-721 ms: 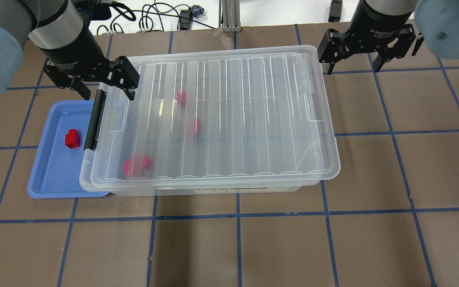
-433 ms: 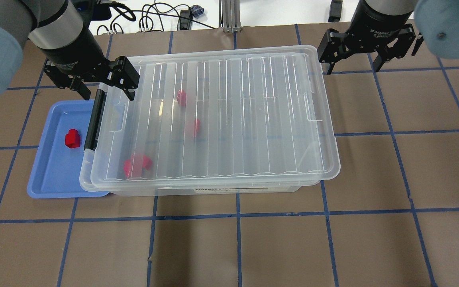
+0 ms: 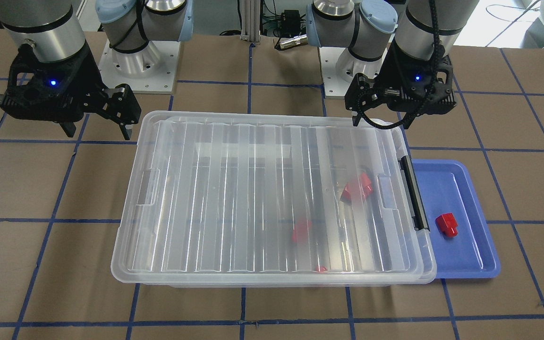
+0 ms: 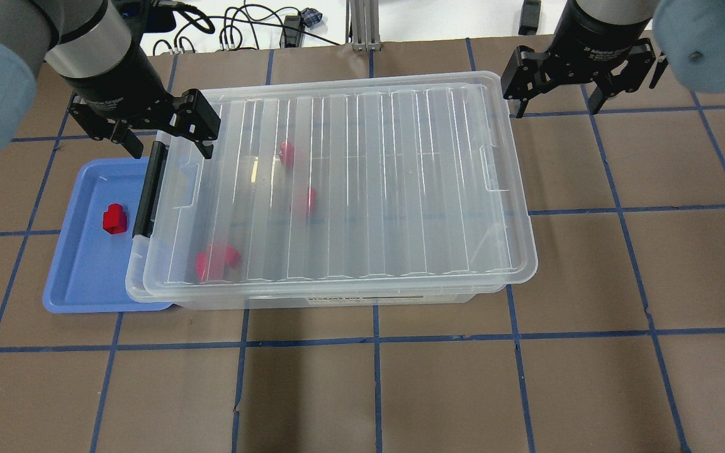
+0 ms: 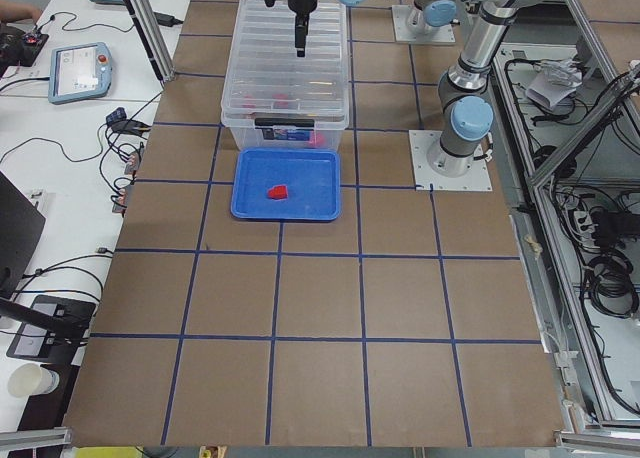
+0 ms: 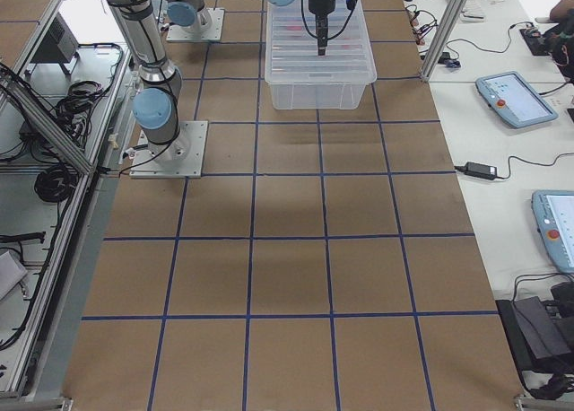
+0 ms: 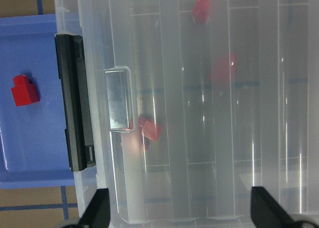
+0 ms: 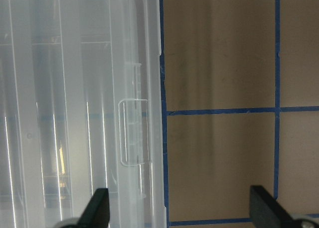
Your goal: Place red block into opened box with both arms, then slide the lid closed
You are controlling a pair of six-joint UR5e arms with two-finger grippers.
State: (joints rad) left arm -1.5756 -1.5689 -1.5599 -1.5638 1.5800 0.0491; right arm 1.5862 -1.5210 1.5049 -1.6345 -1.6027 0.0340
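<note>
Nothing has shifted since 0.7 s ago: both my pincers are still; all else sits as it did.

- Left pincer (image 4: 172, 148): spread wide, gripping nothing, at the far left corner of the box (image 4: 337, 301), 1 finger over the lid (image 4: 400, 189).
- Right pincer: spread wide, empty, just off the lid's far right corner, above the table (image 4: 589, 264).
- Red block (image 4: 114, 219): outside, in the blue tray (image 4: 79, 283) left of the box.
- Lid covers nearly all of the box; only a strip by the black bar (image 4: 148, 189) is bare. 3 other red blocks (image 4: 216, 261) lie under it.

Risks, as I judge them: sliding the lid shut now strands the block outside. The gap looks too narrow for a drop. My left finger may snag the lid corner and drag the box and tray.
</note>
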